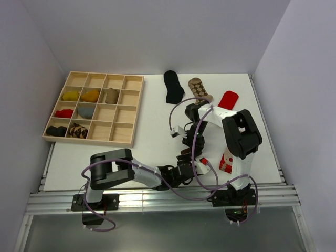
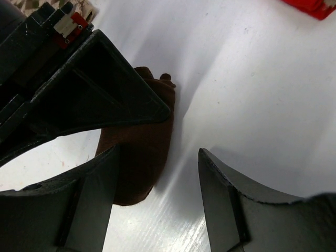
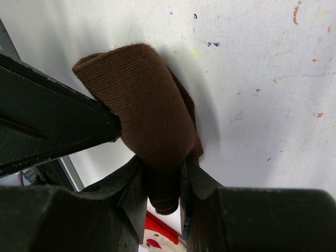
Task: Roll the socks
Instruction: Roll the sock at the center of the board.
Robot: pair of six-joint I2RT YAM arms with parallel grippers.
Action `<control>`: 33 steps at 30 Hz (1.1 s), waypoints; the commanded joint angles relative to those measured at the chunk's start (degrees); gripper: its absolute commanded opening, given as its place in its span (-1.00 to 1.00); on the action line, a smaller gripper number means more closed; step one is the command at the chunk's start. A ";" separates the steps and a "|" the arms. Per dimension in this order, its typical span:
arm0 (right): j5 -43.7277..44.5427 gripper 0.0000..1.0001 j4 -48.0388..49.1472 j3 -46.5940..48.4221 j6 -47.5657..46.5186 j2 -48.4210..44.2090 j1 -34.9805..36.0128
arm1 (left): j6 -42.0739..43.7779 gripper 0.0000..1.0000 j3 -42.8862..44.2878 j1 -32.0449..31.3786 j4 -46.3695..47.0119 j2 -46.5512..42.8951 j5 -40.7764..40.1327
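Note:
A dark brown sock (image 3: 149, 113) lies folded into a thick bundle on the white table, and my right gripper (image 3: 164, 181) is shut on its near end. In the left wrist view the same brown sock (image 2: 142, 152) lies beside my left gripper (image 2: 157, 157). That gripper is open, its left finger (image 2: 89, 199) by the sock, the sock's edge between the jaws. From above, both grippers meet mid-table, the left gripper (image 1: 185, 158) and the right gripper (image 1: 190, 143). Loose socks lie flat: a black sock (image 1: 173, 86), an argyle sock (image 1: 199, 88), a red sock (image 1: 228, 98) and a red-and-white sock (image 1: 227, 161).
A pale wooden grid tray (image 1: 126, 113) stands at the back left, with several rolled socks in its left compartments. The right arm's upper links (image 1: 239, 131) arch over the table's right side. Grey walls close in the table on three sides.

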 commanded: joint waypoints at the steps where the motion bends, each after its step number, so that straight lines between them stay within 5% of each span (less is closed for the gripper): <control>1: 0.40 -0.86 2.47 0.43 -1.15 2.53 0.54 | 4.95 0.32 1.49 0.95 1.54 1.15 -3.15; 15: 0.49 -0.87 0.88 1.40 -1.67 3.58 0.72 | 7.07 0.31 3.33 4.90 2.33 3.88 -2.72; 25: 0.40 -0.88 -0.96 2.80 -2.82 4.90 0.63 | 2.86 0.25 7.64 9.03 -13.39 4.49 12.22; 28: 0.40 -0.88 -1.31 3.16 -2.90 4.99 0.72 | 0.75 -0.06 10.01 10.52 -19.10 5.28 16.96; 29: 0.14 -0.88 -1.49 3.24 -3.17 4.99 0.72 | 0.31 -0.33 10.54 11.05 -20.25 5.54 18.28; 33: -0.91 -0.86 -2.46 3.77 -3.61 5.16 0.63 | -1.45 -0.85 11.86 11.93 -23.86 7.21 20.22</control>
